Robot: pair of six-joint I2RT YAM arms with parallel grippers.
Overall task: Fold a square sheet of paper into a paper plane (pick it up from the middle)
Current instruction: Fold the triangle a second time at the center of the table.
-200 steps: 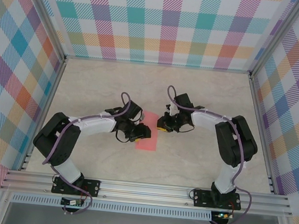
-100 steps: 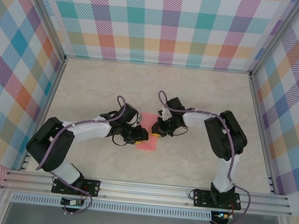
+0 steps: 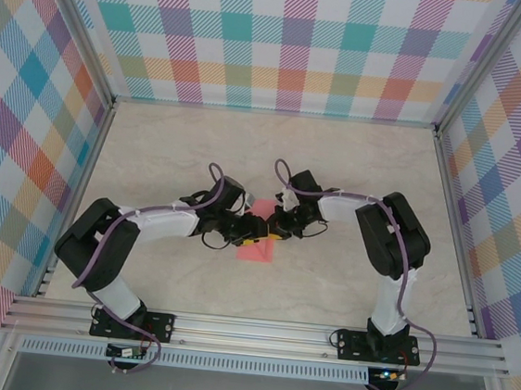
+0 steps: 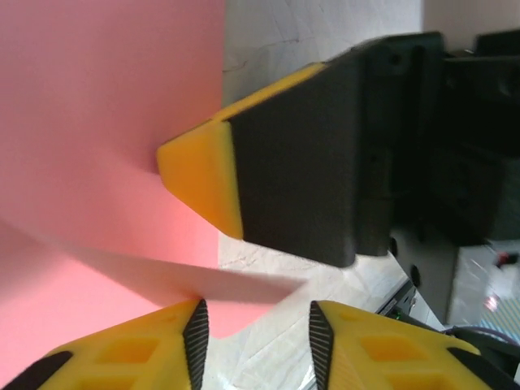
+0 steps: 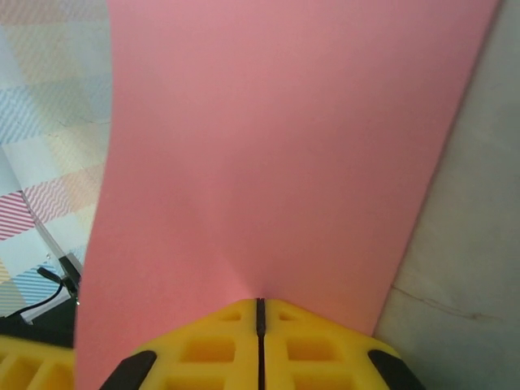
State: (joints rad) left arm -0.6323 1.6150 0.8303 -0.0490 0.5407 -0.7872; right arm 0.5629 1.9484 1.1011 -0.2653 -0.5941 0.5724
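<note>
The salmon-pink square sheet of paper (image 3: 257, 249) lies mid-table with both grippers meeting over its far half. My right gripper (image 3: 272, 226) comes in from the right; in the right wrist view its yellow fingers (image 5: 260, 307) are shut, pinching the sheet (image 5: 276, 146), which rises and bows in front of them. My left gripper (image 3: 246, 234) comes in from the left. In the left wrist view its jaws (image 4: 253, 325) stand open with bare table between them, and a lifted flap of the sheet (image 4: 97, 122) touches its left finger. The right gripper's yellow tip (image 4: 203, 175) meets the sheet's edge there.
The marble-patterned table (image 3: 357, 159) is walled by plaid panels (image 3: 286, 39) at the back and both sides. An aluminium rail (image 3: 256, 330) carrying both arm bases runs along the near edge. Purple cables loop above each forearm.
The right gripper moved left from beside the sheet onto it and closed. The left gripper edged toward it, narrowed and then opened again.
</note>
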